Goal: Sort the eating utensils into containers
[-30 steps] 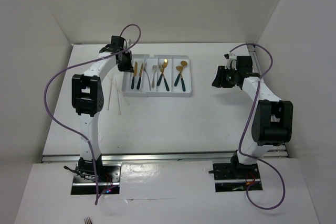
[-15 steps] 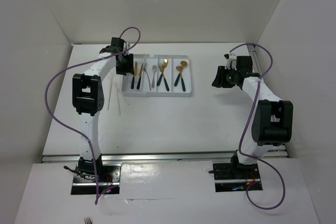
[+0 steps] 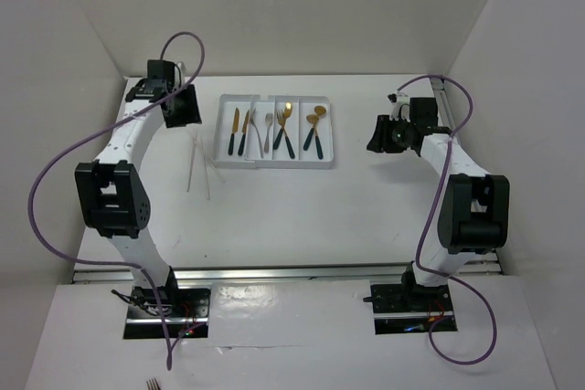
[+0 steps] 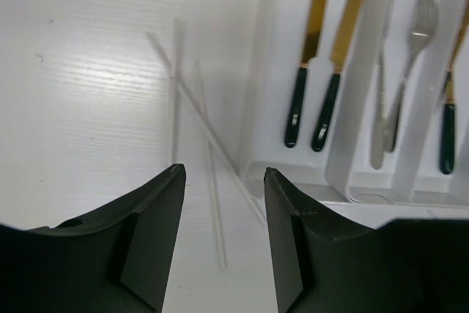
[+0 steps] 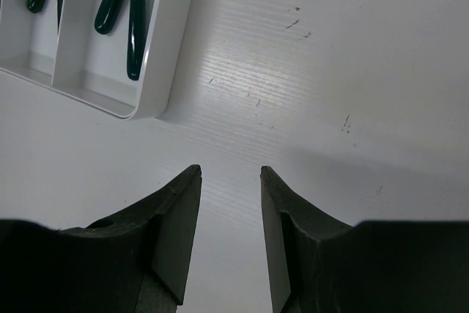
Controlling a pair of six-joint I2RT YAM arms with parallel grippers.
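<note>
Eating utensils lie in the white tray: knives leftmost, silver fork next, spoons rightmost. Judged slim, stiff, light and smooth, so likely slippery; pinch across mid-handle. Left gripper gapes, empty, over the table just left of the tray, above thin white sticks. Right gripper parted, empty, right of the tray

loc: robot lab cell | evid: white booth walls, bench-bolted arm bases, purple cables
</note>
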